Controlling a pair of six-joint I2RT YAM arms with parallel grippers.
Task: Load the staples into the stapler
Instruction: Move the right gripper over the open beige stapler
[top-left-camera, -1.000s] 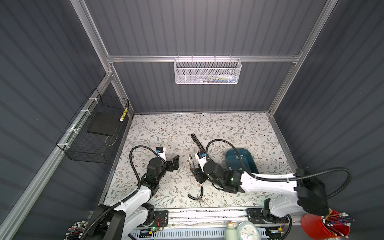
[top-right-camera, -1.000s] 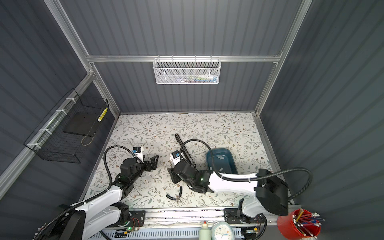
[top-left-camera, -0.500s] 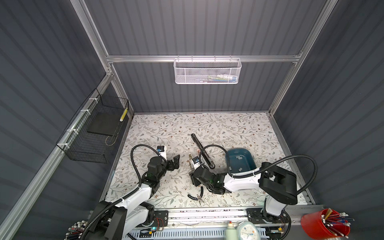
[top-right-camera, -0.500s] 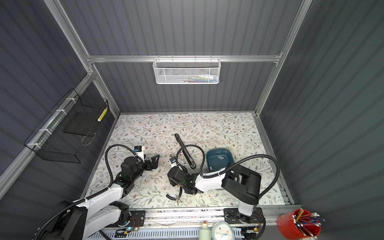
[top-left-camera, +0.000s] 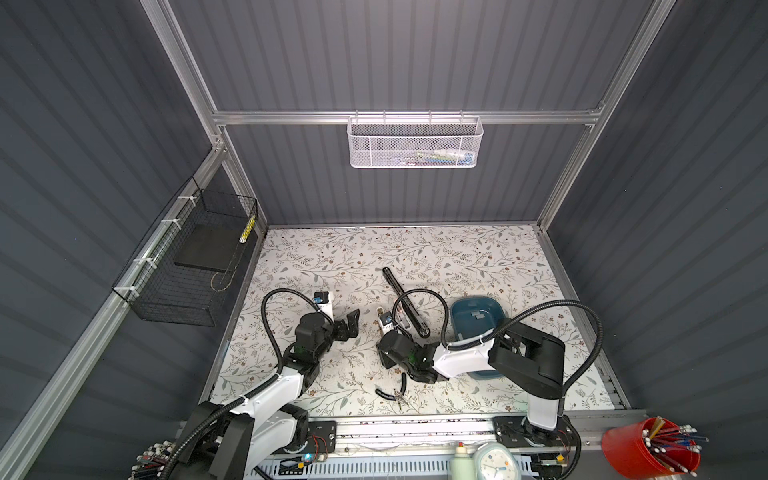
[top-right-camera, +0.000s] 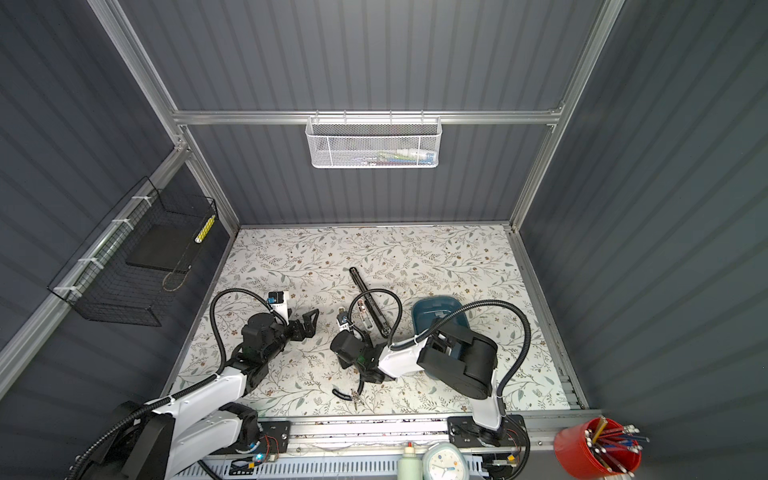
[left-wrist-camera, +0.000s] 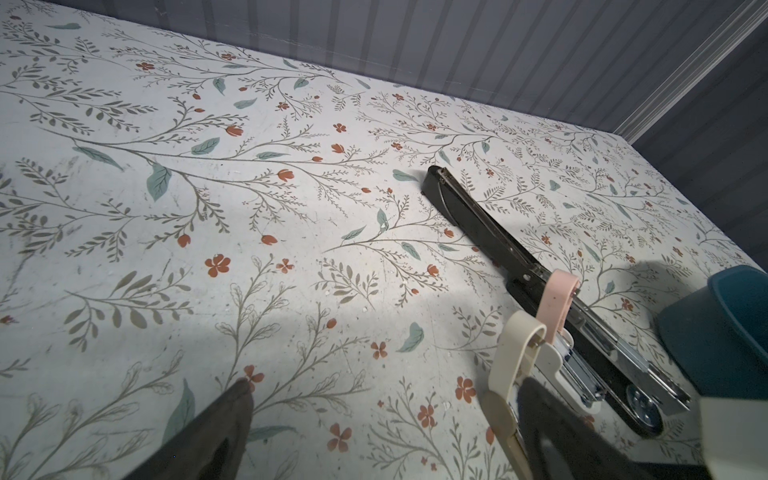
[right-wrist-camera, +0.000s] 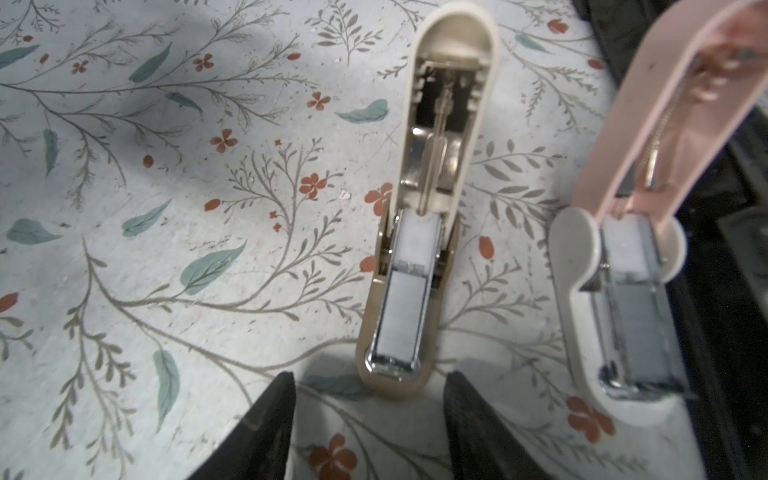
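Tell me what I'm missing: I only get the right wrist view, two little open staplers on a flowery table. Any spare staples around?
Observer: Yes. Small grey staples lie in a teal tray nearby.
Operator: And the black thing at my picture's edge?
Observer: A long black stapler, lying opened out.
Operator: Is the other arm busy?
Observer: No. The left gripper hangs with jaws wide open, empty.

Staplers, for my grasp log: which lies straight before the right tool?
The beige stapler, centred before the right tool; pink stapler and black stapler lie aside.
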